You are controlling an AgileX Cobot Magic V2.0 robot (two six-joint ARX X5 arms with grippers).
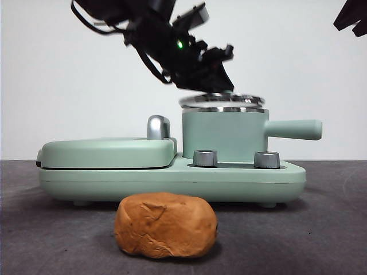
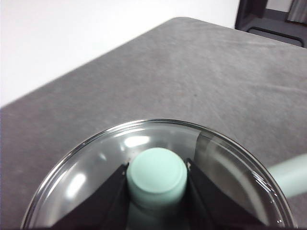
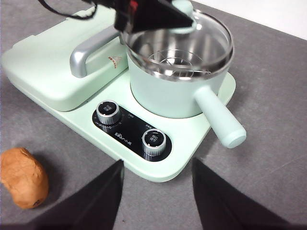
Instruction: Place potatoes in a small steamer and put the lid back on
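Potato [image 1: 166, 225] lies near the table's front edge; left end effector [image 2: 157, 178] grips the lid [image 2: 96, 167] knob; right end effector [image 3: 156, 191] spread.

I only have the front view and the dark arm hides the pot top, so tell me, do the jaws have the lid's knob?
Observer: Yes. In the left wrist view the left gripper is shut on the mint knob of the lid.
Operator: Anything inside the small steamer?
Observer: The right wrist view shows a bare steel interior in the small steamer; no food.
Operator: Where's the right gripper?
Observer: The right gripper hangs open above the table in front of the base, with the potato off to one side.
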